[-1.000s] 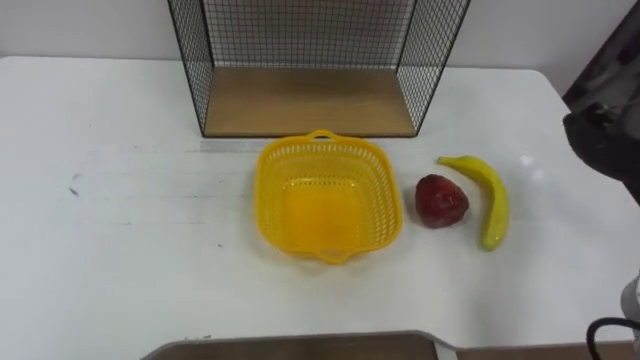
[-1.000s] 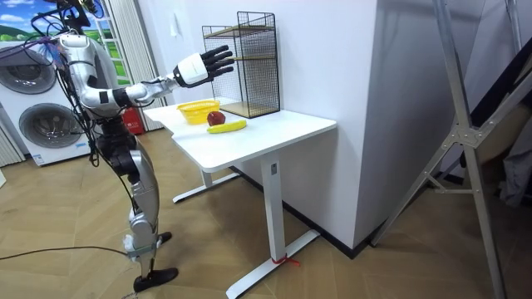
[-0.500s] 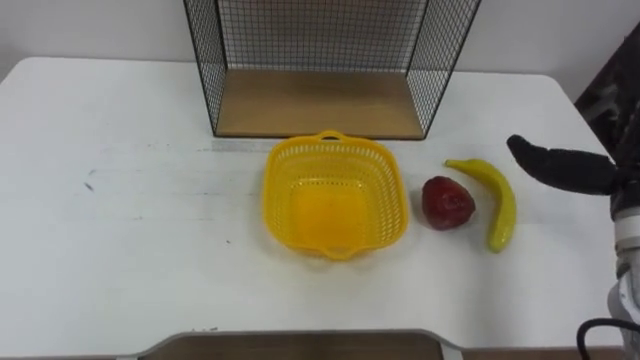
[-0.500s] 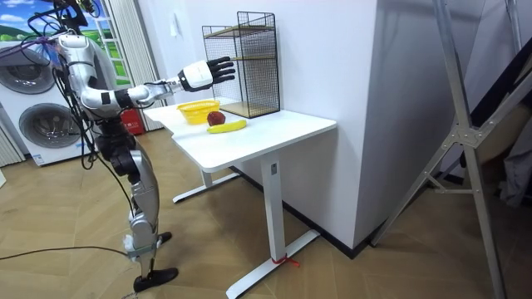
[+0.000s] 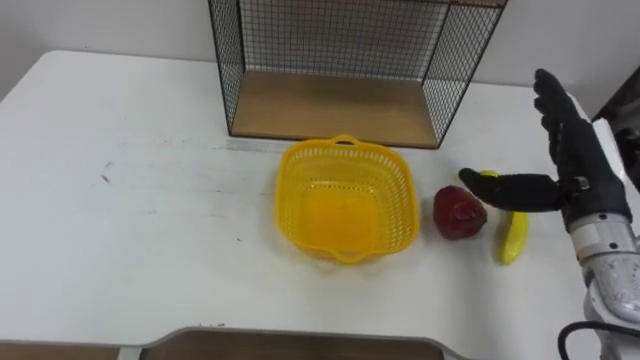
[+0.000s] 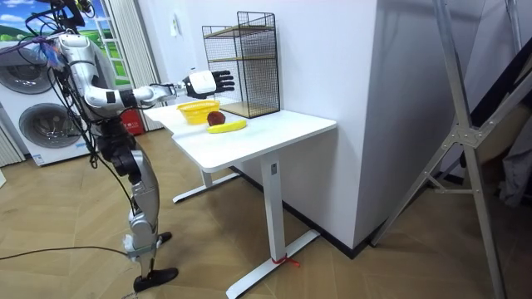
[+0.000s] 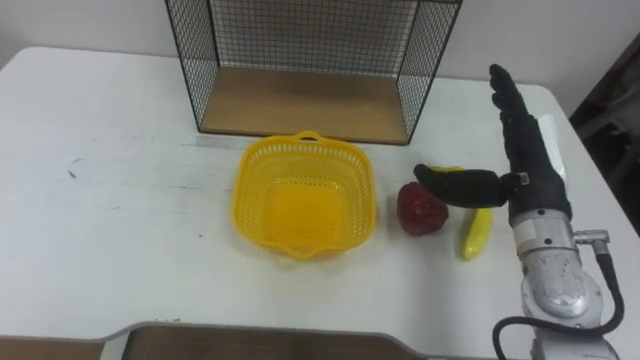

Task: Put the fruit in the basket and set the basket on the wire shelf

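on the white table (image 5: 150,220) the robot's right hand (image 5: 582,178) hangs open, fingers straight and thumb spread, over the banana (image 5: 514,238) and beside the red fruit (image 5: 458,212), both lying just right of the empty yellow basket (image 5: 345,215). just behind the basket stands the wire shelf (image 5: 340,105), backed against the wall. the robot stands at the table's long side on a wooden floor (image 6: 332,266), washing machines (image 6: 41,124) behind it.

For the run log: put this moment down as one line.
right hand: open, above banana | red fruit: on table, right of basket | basket: empty, before wire shelf
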{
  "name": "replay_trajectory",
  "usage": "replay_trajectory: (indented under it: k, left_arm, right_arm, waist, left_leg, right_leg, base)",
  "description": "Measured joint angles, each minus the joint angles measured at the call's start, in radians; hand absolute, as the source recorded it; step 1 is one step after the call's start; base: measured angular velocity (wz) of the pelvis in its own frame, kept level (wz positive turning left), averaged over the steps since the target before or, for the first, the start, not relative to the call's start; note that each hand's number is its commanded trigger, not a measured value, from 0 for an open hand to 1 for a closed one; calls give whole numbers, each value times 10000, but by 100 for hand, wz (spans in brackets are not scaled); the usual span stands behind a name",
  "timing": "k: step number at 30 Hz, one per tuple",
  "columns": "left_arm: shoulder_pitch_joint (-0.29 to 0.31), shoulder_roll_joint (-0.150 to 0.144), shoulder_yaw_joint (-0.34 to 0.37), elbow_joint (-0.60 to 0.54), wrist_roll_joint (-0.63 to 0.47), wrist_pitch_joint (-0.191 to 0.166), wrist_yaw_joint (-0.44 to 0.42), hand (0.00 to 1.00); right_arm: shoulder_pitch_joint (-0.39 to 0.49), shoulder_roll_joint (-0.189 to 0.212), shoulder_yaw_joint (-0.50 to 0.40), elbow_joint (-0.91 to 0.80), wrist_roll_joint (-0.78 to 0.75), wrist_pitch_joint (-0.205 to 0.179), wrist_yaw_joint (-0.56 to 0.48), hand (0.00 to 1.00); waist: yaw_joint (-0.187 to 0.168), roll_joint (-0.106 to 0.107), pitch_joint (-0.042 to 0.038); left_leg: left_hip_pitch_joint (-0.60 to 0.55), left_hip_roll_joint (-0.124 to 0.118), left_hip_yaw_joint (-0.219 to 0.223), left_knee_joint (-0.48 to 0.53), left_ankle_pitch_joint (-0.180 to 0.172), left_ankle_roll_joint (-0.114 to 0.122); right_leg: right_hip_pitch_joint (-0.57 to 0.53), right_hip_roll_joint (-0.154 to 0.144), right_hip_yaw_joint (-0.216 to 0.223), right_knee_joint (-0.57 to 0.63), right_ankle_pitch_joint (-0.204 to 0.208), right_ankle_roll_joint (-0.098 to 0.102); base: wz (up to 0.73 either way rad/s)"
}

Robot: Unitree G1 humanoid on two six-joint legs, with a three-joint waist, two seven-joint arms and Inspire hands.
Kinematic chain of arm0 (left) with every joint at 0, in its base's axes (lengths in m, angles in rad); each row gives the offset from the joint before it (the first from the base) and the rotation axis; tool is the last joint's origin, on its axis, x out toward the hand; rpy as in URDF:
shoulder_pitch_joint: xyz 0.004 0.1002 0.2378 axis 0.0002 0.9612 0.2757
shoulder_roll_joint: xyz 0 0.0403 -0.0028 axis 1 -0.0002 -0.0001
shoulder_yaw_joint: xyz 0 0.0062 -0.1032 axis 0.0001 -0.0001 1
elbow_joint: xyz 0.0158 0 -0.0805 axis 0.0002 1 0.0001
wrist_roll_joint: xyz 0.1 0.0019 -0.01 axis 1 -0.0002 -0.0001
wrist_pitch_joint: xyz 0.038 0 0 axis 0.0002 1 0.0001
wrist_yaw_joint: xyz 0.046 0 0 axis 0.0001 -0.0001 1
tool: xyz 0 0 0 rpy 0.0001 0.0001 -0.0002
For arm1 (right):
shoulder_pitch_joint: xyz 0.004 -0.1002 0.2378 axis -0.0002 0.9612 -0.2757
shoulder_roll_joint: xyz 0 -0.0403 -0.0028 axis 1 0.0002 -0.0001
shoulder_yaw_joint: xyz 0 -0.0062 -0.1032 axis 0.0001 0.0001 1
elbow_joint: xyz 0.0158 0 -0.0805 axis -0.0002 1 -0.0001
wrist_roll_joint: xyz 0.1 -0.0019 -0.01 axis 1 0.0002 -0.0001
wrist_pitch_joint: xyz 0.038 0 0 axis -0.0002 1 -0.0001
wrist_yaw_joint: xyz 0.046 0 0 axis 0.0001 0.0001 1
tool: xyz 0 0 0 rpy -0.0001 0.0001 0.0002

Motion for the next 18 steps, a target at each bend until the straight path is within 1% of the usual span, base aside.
replay_trajectory:
  k: [4, 7, 10, 12, 14, 18]
  left_arm:
    - [-14, 13, -55, -100, 188, 18, -9, 0]
    - [-20, 21, -55, -300, 216, 52, -30, 0]
    - [-48, 34, -56, -402, 218, 51, -29, 0]
    - [-100, 47, -56, -414, 214, 55, -30, 0]
    - [-128, 59, -58, -441, 213, 67, -32, 0]
    - [-192, 60, -57, -431, 210, 74, -39, 0]
  right_arm:
    - [0, 0, 23, 208, -123, 18, 148, 0]
    - [-1, 0, 108, 244, -303, 158, 287, 0]
    - [-55, -8, 398, 601, -750, 172, 359, 0]
    - [-121, -9, 522, 1069, -971, 245, 439, 0]
    - [-143, -9, 539, 1208, -1031, 386, 444, 0]
    - [-202, -10, 554, 1443, -1156, 526, 444, 0]
  waist:
    - [23, 18, 3]
    - [44, 46, 12]
    - [55, 52, 8]
    - [104, 56, 9]
    - [165, 78, 10]
    - [300, 148, -9]
  left_leg:
    - [-15, 0, -22, 41, -1, -1]
    - [-14, 0, -25, 41, -1, -1]
    - [12, 0, -12, 5, -1, -2]
    - [4, 0, -8, 6, -1, -1]
    - [-7, 0, -9, 7, -1, -1]
    - [6, 0, -17, 9, 0, -1]
  right_leg:
    - [1, 1, -20, 2, 4, -6]
    - [-3, 1, -18, 0, 4, -7]
    - [-3, 8, 19, 4, 4, -7]
    - [-7, 7, 30, 6, 4, -7]
    - [-17, 7, 28, 5, 4, -7]
    - [-1, 8, 33, 4, 4, -7]
  base:
    - [0]
    - [0]
    - [0]
    - [0]
    - [0]
    - [0]
